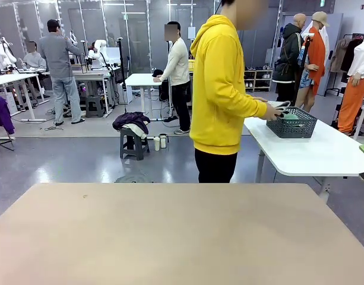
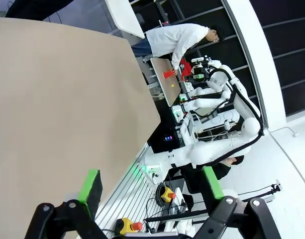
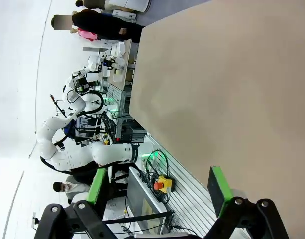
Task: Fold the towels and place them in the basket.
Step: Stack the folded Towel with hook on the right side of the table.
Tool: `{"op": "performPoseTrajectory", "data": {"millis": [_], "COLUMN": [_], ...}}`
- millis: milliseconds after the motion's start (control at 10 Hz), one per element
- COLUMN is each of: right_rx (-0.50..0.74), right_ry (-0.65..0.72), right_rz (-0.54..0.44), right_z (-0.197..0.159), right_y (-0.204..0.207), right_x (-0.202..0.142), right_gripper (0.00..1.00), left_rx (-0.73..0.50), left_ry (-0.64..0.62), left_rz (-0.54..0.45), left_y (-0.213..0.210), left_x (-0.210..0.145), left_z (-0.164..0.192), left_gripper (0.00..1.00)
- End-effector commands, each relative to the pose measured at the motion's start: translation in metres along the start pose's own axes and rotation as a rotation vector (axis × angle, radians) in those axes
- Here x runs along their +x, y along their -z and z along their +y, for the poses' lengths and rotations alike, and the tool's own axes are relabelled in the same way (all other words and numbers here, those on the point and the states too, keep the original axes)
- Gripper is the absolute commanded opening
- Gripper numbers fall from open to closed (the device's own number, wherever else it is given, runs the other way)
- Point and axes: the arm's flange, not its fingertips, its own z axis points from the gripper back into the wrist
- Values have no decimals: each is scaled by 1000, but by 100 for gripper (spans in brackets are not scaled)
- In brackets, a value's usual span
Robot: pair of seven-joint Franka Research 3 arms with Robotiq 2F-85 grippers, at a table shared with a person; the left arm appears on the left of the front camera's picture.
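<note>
Front view, bare tan table (image 1: 170, 237), basket (image 1: 291, 123) on far white table, both fingers wide.

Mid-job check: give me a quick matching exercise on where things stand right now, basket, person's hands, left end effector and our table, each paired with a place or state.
Things:
1. basket
2. person's hands
3. left end effector
4. beige table

Places or states:
A. jaws open, holding nothing
B. bare top, directly in front of the robot
C. on the white side table, to the right
D. at the basket's left rim, with a towel

Pairs: 1-C, 2-D, 3-A, 4-B
</note>
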Motion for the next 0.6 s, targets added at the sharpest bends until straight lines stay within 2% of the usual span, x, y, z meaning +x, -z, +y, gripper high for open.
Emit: {"op": "performPoseTrajectory", "data": {"millis": [0,500], "right_rx": [4,4], "right_ry": [-6,-6], "right_rz": [0,0], "right_z": [0,0], "right_y": [0,0], "right_x": [-1,-1], "right_gripper": [100,100], "left_rx": [-14,-14], "left_ry": [6,6], "left_rz": [-6,-6], "left_y": [-3,-3], "left_x": [-1,-1], "left_z": [0,0], "left_gripper": [100,100]}}
